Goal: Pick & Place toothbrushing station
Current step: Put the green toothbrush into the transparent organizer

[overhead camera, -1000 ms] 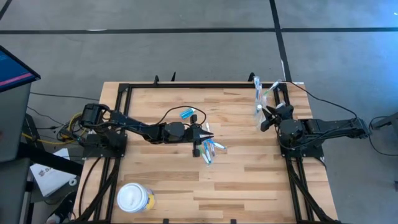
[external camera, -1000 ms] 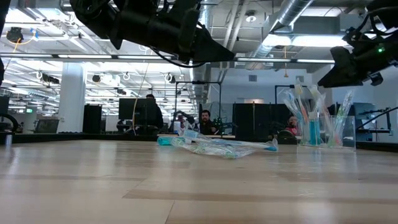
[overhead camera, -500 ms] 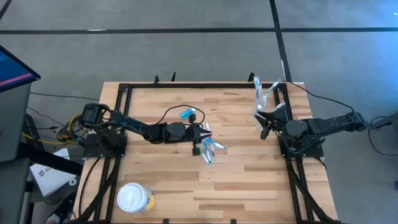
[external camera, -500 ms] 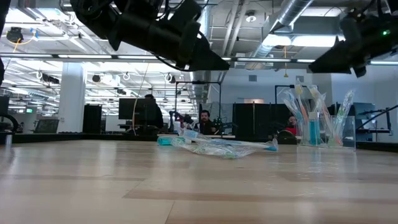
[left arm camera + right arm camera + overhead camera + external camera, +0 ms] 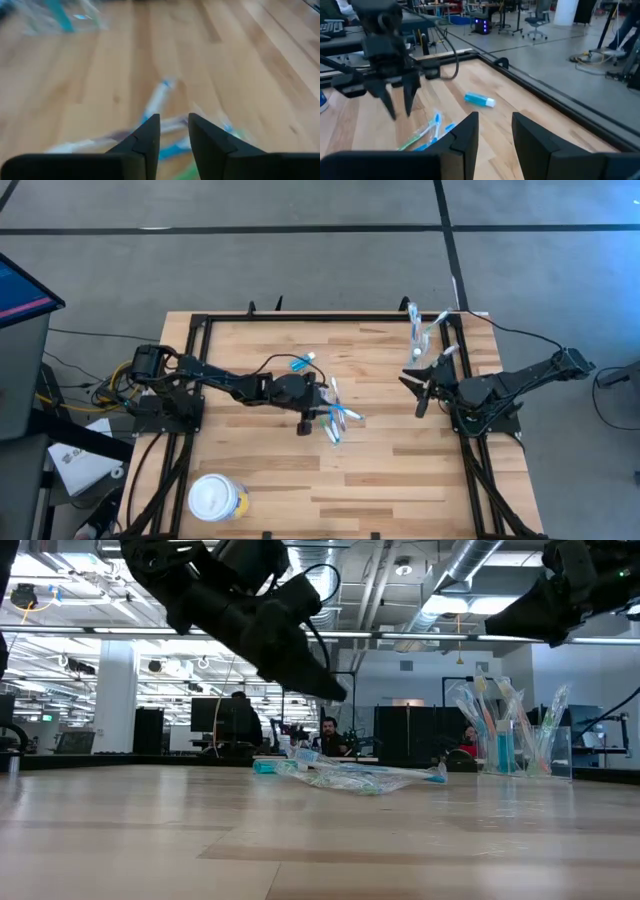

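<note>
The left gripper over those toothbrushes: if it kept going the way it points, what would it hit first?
Probably the loose toothbrushes lying on the table. The left gripper is open, empty and aimed down at them; how far above them it hangs is unclear.

One worktop (image 5: pixel 270 480) carries one blue tube (image 5: pixel 301 362), one clear tumbler (image 5: pixel 524 752), one white-lidded tub (image 5: pixel 216 498), and two groups of toothbrushes: perhaps four loose (image 5: pixel 340 418), several more standing in the tumbler.

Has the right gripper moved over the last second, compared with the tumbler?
Yes. In the high view the right gripper has swung away from the tumbler toward the table's middle, nearer the loose toothbrushes.
</note>
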{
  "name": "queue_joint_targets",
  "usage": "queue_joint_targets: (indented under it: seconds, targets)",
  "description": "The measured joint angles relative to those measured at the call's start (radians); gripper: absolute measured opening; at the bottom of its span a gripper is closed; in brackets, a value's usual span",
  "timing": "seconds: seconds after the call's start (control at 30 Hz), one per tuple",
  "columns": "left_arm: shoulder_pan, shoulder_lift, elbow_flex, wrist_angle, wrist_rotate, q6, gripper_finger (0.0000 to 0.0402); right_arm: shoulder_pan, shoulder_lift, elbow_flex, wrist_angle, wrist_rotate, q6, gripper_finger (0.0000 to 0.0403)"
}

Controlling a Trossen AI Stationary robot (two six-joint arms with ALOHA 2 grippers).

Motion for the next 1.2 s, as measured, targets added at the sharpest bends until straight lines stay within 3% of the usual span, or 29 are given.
queue_joint_targets:
  seconds: [0.37, 1.2]
  targets:
    - [0.005, 0.0, -0.137, 0.021, 0.017, 0.021, 0.0107, -0.003, 0.079, 0.0, 0.13, -0.03, -0.061, 0.0108]
    - [0.01, 0.041, -0.11, 0.031, -0.076, 0.203, 0.0159, -0.003, 0.083, 0.0, 0.175, -0.025, -0.075, 0.0108]
